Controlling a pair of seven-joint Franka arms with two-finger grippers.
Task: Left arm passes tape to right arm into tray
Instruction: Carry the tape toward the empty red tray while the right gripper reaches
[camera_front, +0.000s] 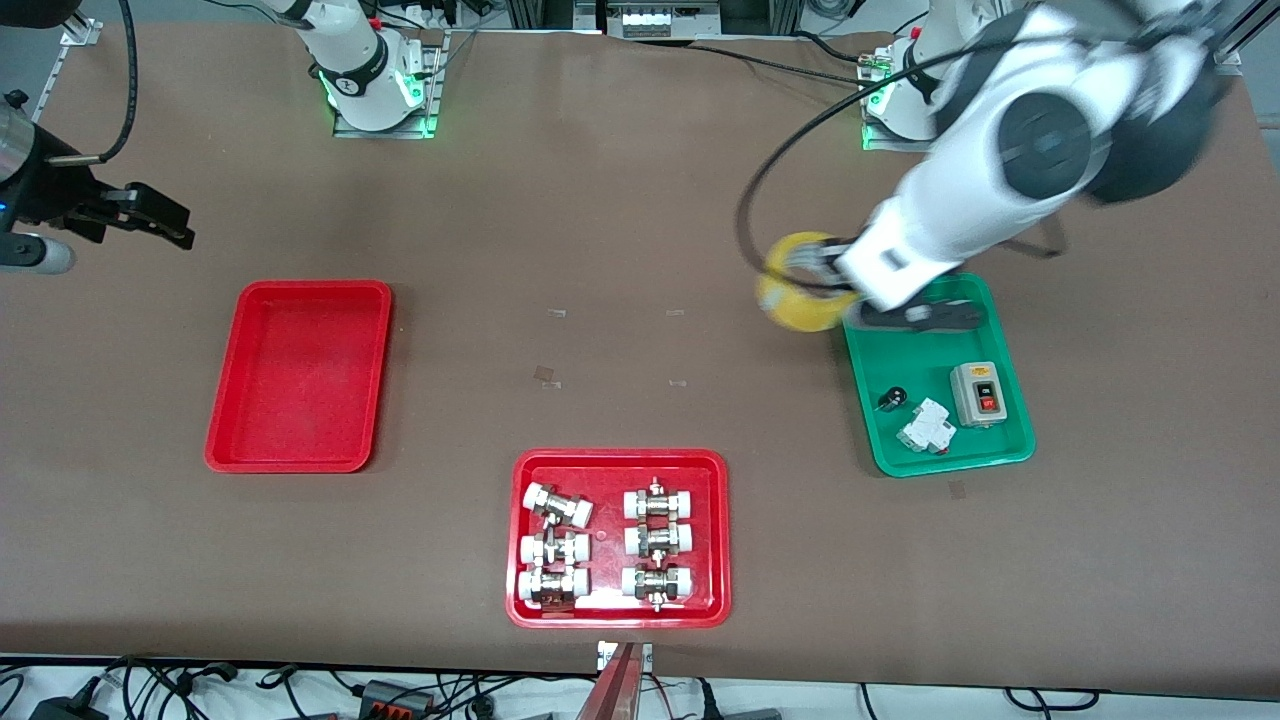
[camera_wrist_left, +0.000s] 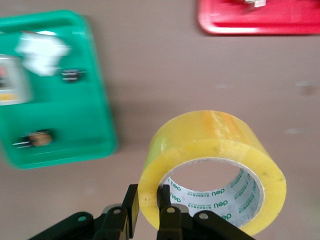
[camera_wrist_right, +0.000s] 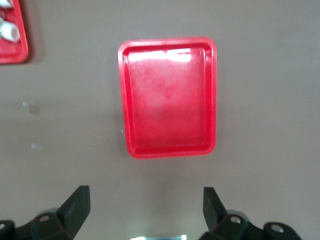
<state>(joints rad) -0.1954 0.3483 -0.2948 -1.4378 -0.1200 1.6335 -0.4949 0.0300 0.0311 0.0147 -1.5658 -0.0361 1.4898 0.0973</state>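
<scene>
Right now my left gripper (camera_wrist_left: 148, 212) is clenched on the tape (camera_wrist_left: 212, 167): one finger (camera_wrist_left: 131, 210) presses the outside of the roll and the other sits inside the core, pinching the wall between them. Seen from the left wrist, the roll stands out from my fingertips toward about one o'clock, its open core facing the camera. I hold it in the air over the bare table (camera_front: 620, 200), just beside the green tray (camera_front: 985, 455) at that tray's edge toward the right arm's end.

It is a wide roll of translucent yellow packing tape with a white cardboard core, printed in green with "neo" again and again around the inside.

My right gripper (camera_wrist_right: 145, 200) waits with its fingers spread apart, up over the table near the plain red tray (camera_front: 225, 445).
</scene>
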